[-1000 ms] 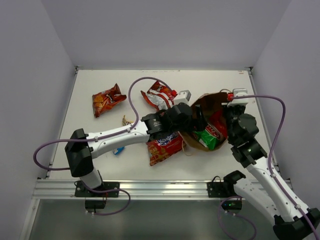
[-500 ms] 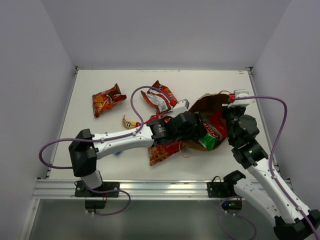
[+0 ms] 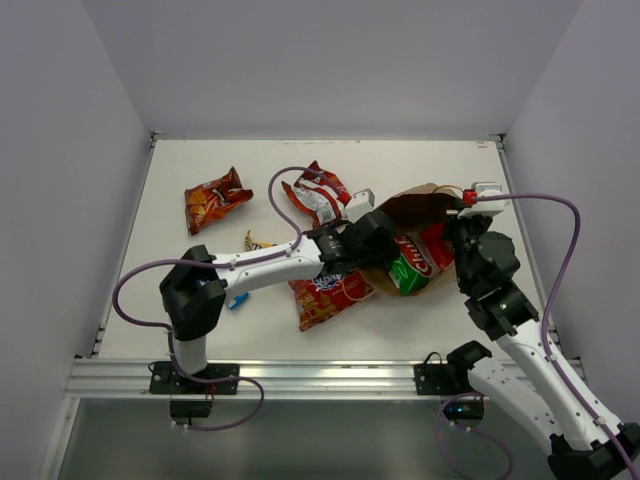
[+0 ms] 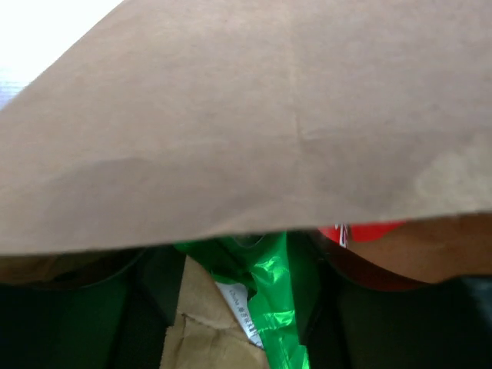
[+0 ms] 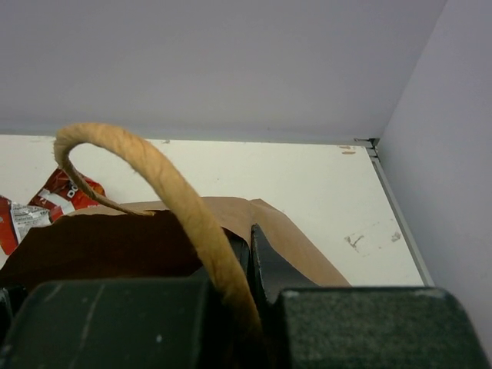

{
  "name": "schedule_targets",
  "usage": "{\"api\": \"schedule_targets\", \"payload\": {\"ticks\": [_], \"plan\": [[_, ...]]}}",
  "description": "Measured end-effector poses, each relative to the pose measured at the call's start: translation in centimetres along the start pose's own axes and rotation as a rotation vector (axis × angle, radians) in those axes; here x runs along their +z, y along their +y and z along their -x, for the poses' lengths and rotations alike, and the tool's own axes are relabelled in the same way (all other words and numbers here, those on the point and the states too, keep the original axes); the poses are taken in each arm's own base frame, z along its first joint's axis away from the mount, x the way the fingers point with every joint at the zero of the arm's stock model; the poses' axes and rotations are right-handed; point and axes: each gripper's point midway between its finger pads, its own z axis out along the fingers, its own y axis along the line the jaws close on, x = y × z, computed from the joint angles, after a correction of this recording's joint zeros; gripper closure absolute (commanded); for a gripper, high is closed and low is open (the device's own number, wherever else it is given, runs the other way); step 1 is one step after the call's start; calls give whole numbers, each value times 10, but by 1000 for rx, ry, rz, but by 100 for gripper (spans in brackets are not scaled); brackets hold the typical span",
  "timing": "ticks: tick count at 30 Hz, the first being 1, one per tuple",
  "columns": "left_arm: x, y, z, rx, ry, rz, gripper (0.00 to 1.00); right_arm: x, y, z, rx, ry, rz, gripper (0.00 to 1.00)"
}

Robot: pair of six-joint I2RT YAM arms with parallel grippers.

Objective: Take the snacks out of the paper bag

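Crinkly foil, that green packet [image 4: 270, 296]: I'd say light and slippery, best taken by a crimped edge. Left gripper [image 3: 388, 260] is inside the paper bag [image 3: 425, 200], grip unclear; right gripper [image 5: 250, 257] pinches its edge.

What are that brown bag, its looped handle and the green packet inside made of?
The paper bag: matte brown kraft paper, creased and fibrous-looking. Its handle: twisted paper cord, judging by its spiral ridges; possibly fibre twine. The green packet: glossy plastic or foil film, with bright crinkled highlights.
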Motion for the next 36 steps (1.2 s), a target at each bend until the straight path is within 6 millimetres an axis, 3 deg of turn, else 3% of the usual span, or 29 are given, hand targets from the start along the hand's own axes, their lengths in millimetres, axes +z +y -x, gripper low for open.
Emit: {"api": "schedule_targets", "payload": {"ticks": [2,3,7,9,14,17,26,32,36], "plan": [[4,-2,1,2,-6,-3,59,0,0,-1,7,2,0,100],[5,-2,1,3,-8,-2,71,0,0,-1,11,2,0,100],[9,-3,1,6,-12,-9,94,0,1,-3,22,5,1,100],[9,-5,2,13,-15,-20,100,0,2,-4,27,4,1,100],[-2,-12,6,38,-15,-50,100,2,0,-7,28,10,-13,100],[-29,-26,18,65,-23,-111,100,4,-3,-10,25,20,-42,100],[-149,-79,72,122,-99,-375,100,10,-9,-23,5,62,-103,100],[-219,-117,105,156,-156,-557,100,13,-8,-27,-3,74,-110,100],[-256,-125,131,197,-226,-583,100,13,-8,-27,-4,75,-111,100]]}}
